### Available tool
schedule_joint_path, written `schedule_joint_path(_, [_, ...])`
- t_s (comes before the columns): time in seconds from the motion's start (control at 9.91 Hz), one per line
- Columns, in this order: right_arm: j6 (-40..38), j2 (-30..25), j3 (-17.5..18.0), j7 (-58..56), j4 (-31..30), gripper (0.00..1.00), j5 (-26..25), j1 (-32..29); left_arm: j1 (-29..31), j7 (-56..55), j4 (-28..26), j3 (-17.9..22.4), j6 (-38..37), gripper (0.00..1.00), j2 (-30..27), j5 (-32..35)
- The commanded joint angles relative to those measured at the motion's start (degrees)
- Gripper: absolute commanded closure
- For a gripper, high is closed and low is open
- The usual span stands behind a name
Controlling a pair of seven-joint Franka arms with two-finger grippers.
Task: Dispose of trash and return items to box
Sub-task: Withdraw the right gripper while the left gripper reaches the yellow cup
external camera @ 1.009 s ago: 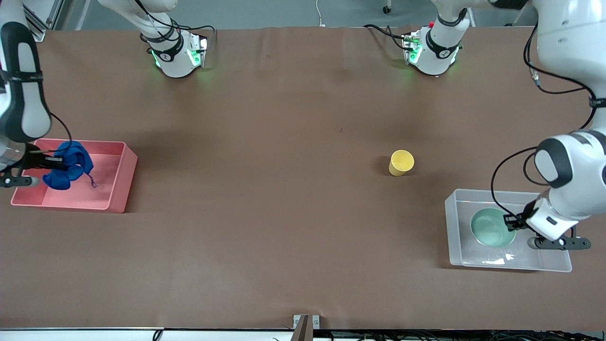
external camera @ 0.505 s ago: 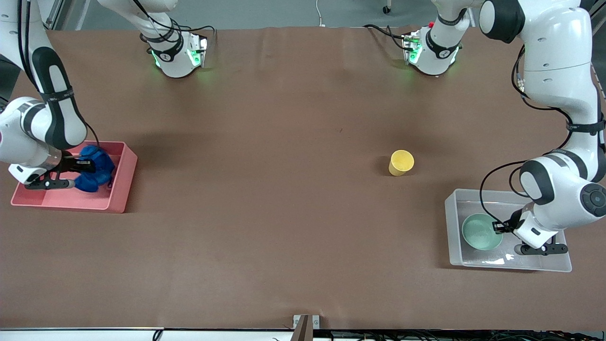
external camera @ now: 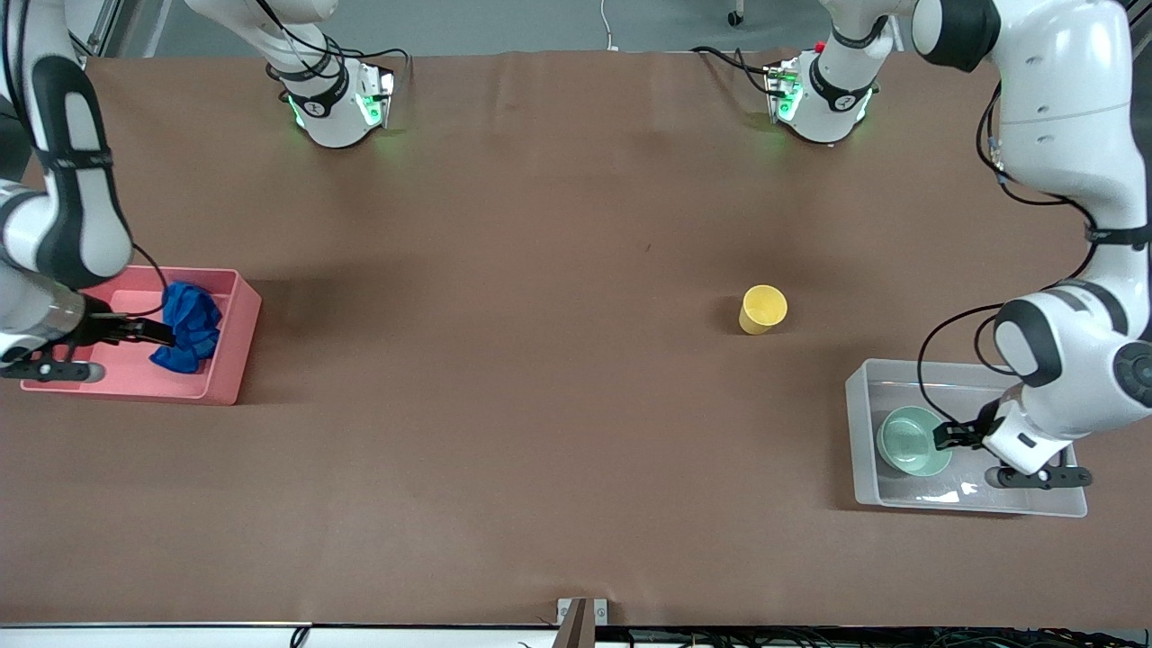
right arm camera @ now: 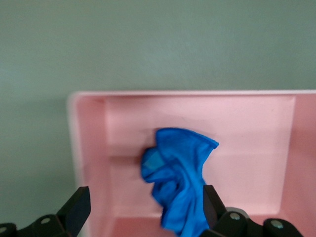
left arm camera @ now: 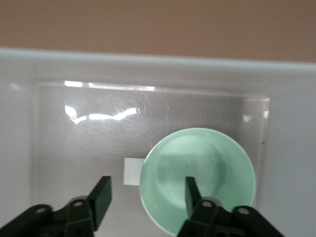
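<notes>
You have the blue cloth (external camera: 186, 328) lying in the pink bin (external camera: 236, 346) and the green bowl (external camera: 913, 439) in the clear box (external camera: 866, 396). Both the right gripper (right arm camera: 143, 207) and the left gripper (left arm camera: 146, 193) hang open, empty. Only the yellow cup (external camera: 762, 309) remains, at about ten o'clock from the box.

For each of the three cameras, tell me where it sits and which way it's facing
Front view: high, facing the robots' bases; shows both arms, yellow cup, table.
Left wrist view: on the left arm, looking down into the clear box at the green bowl; left hand open.
Right wrist view: above the pink bin and blue cloth; right hand open.
Front shares both containers.
</notes>
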Motion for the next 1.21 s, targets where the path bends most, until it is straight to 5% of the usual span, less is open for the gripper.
schedule_joint_path(0.0, [-14.92, -3.76, 3.55, 7.53, 10.64, 0.00, 0.48, -0.75, -0.38, -0.35, -4.53, -1.60, -5.84, 0.00, -9.32, 1.32])
schedule_joint_path(0.2, [-25.68, -6.73, 7.68, 14.32, 18.93, 0.00, -0.14, -1.18, -0.21, -3.68, -5.23, -5.73, -14.20, 0.00, -16.79, 3.06])
schedule_joint_path(0.3, [-26.07, -11.54, 9.61, 15.30, 18.26, 0.00, -0.14, -1.54, -0.12, -7.44, -6.80, -8.62, -17.46, 0.00, -19.61, 4.47])
schedule_joint_path(0.5, [-29.47, -16.41, 9.54, 15.14, 19.04, 0.00, -0.14, -1.37, 0.32, -18.33, -16.17, -18.01, -17.67, 0.00, -25.94, 12.27])
schedule_joint_path(0.81, [-33.28, -16.43, 9.45, 14.44, 21.50, 0.00, -0.75, -1.10, 0.32, -23.20, -30.77, -24.71, -9.26, 0.00, -29.66, 12.48])
schedule_joint_path(1.11, [-33.63, -16.34, 9.45, 14.35, 22.30, 0.00, -0.84, -1.27, 0.15, -27.26, -43.62, -27.81, 11.28, 0.00, -26.95, 12.48])
